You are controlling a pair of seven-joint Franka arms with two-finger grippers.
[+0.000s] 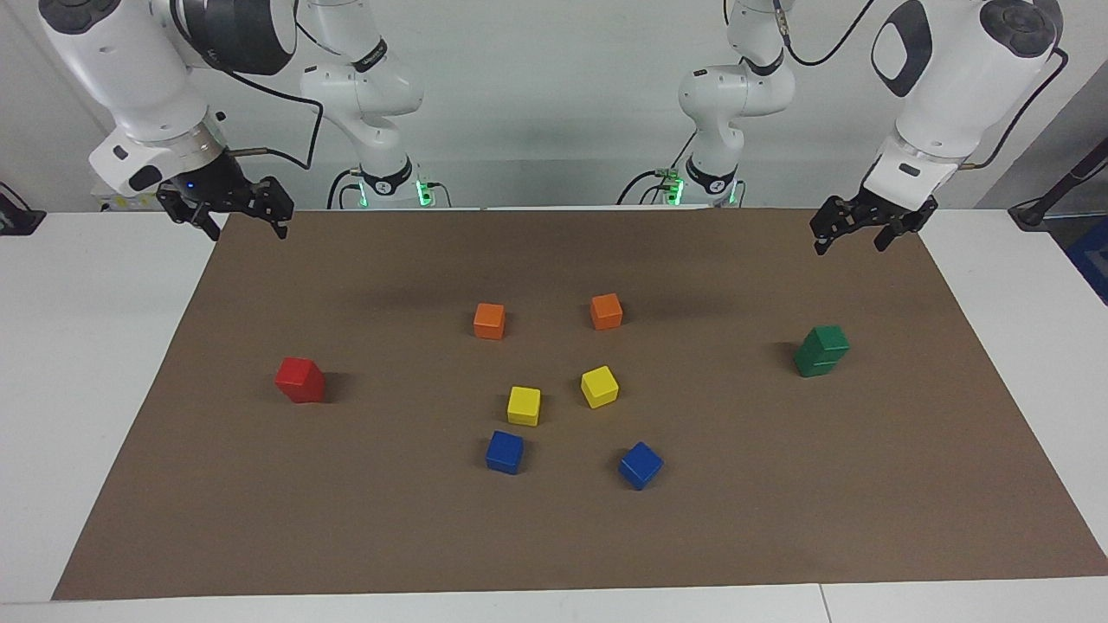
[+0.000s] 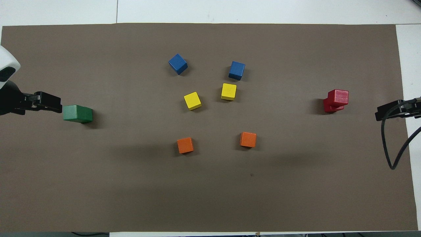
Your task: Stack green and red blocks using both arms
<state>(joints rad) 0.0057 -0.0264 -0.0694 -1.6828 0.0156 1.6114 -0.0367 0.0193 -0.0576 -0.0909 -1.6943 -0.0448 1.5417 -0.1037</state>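
Green stack (image 1: 821, 350) near mat edge (image 1: 995, 346), hands raised

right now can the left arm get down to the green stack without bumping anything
Probably yes. The left gripper hangs above the mat, clear of the green stack, and the nearest other cube, an orange cube, sits well toward the table's middle.
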